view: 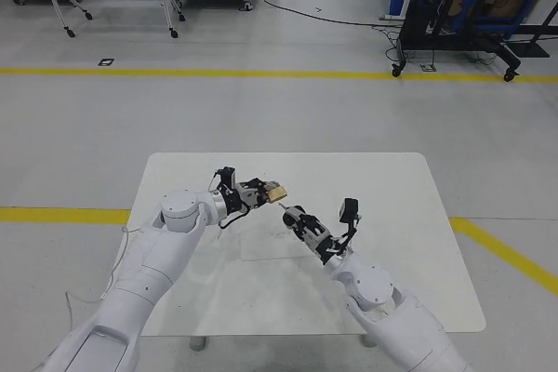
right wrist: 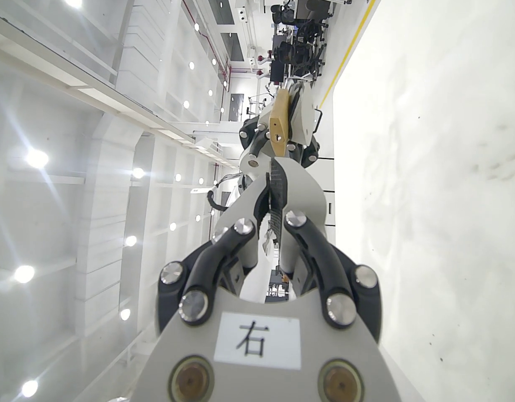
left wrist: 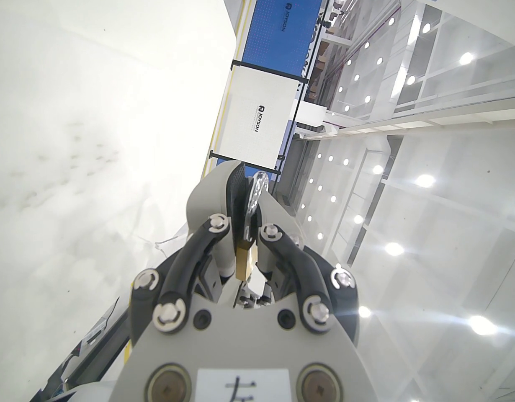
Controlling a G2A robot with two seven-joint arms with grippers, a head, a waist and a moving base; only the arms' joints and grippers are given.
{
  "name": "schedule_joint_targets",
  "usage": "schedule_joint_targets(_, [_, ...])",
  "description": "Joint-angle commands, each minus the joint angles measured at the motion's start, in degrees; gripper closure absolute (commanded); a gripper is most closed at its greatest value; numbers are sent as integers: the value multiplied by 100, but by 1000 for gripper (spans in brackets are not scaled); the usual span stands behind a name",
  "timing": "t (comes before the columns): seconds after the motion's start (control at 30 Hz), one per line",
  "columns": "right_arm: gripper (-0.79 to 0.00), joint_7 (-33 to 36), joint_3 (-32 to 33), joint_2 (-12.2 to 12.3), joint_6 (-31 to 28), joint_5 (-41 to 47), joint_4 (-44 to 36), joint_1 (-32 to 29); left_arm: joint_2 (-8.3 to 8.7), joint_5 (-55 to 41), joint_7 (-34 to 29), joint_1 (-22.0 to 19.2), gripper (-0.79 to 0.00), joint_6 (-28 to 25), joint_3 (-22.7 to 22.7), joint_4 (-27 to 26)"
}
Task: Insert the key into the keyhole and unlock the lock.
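My left gripper (left wrist: 245, 204) is clenched on the small brass padlock with a silver shackle (left wrist: 245, 261), holding it in the air above the white rectangular bench (view: 391, 186), a little toward 12 o'clock from the bench's middle. The padlock's bottom end points toward my right gripper (right wrist: 276, 171), which sits just beside it at its 5 o'clock in the top view. That gripper is pinched closed. I cannot tell what is between its black pads.
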Motion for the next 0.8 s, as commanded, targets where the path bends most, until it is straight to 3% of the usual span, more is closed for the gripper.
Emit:
schedule_joint_targets(0.0, [0,-44,13,-16,47,-1,29,14,-3,12,-8,-6,0,15,-1,4])
schedule_joint_targets(0.77, [0,-99,67,-184,348,-3,228,131,-43,256,-49,-37,0,8,61,40])
